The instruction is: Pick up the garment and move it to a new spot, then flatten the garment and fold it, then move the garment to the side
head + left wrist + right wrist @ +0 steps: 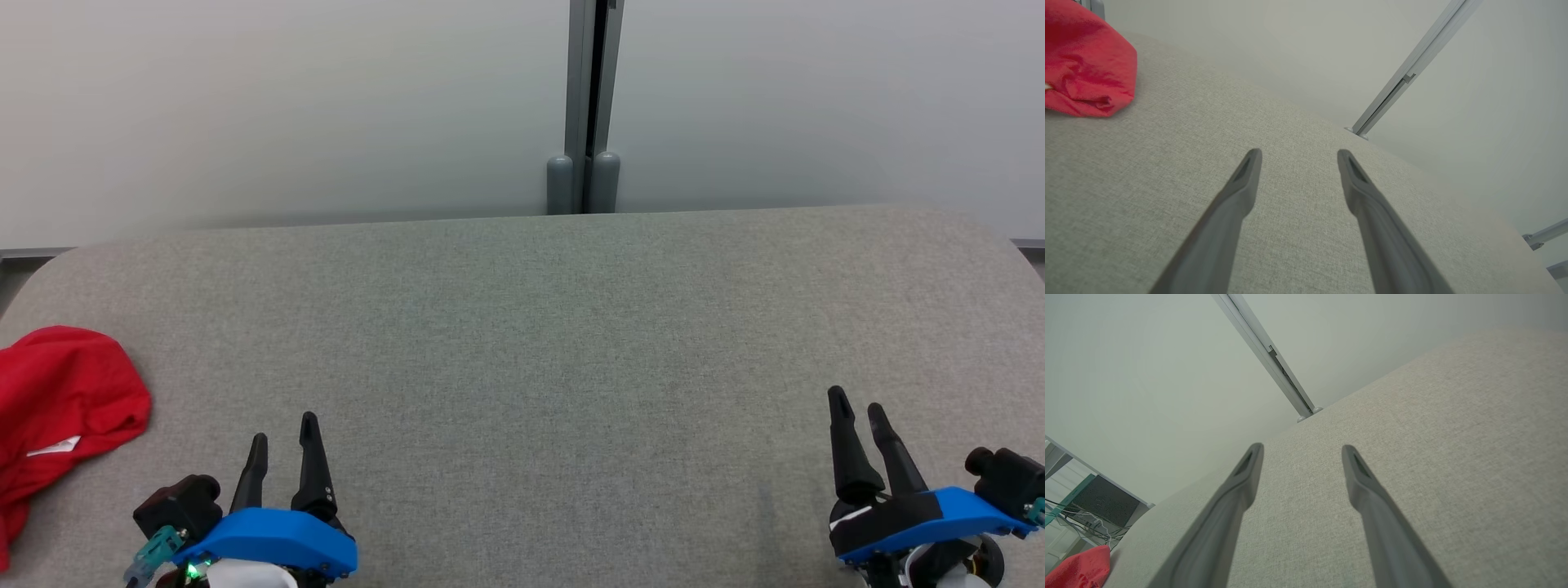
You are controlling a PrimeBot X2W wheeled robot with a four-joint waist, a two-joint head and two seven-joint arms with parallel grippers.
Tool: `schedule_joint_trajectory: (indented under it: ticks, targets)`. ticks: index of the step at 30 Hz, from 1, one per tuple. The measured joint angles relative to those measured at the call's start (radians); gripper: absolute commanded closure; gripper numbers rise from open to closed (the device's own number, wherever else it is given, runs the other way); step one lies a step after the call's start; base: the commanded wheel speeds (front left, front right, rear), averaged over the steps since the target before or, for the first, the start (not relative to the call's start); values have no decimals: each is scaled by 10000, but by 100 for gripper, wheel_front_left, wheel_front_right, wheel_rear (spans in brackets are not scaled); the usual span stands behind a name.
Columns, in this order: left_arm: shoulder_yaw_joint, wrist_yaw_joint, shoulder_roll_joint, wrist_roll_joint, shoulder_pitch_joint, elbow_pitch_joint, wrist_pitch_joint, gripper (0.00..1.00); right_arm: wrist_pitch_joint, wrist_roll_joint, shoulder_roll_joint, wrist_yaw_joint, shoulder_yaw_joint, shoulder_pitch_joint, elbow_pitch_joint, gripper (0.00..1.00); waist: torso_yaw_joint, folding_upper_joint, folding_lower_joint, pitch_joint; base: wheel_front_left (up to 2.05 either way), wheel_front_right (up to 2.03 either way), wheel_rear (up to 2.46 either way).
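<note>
The red garment [69,392] is seen bunched at the left edge of the grey bench [522,343], partly cut off by the frame; its long axis is laid roughly along that edge, far to near; which end is the collar cannot be told. The left gripper [284,431] is held spread wide and empty by the front edge, near the garment; the right gripper [856,403] is likewise spread and empty, well apart from it.

I'm counting one red garment [65,400] on one grey fabric table [531,367]. I'm running two grippers, left gripper [284,427] and right gripper [855,400], two dark fingers [313,465] each. Behind it I'm seeing two pale wall panels [245,98] and one grey post [584,106].
</note>
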Motion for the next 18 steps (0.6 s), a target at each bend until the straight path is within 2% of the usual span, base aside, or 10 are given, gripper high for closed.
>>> schedule_joint_trajectory:
  ticks: [18]
  targets:
    - [-328, 268, 8, 1789, 16, 328, -449, 0, -462, -2004, -36, 12, 6, 55, 433, 0, 26, 0, 0, -21, 0, 0, 0]
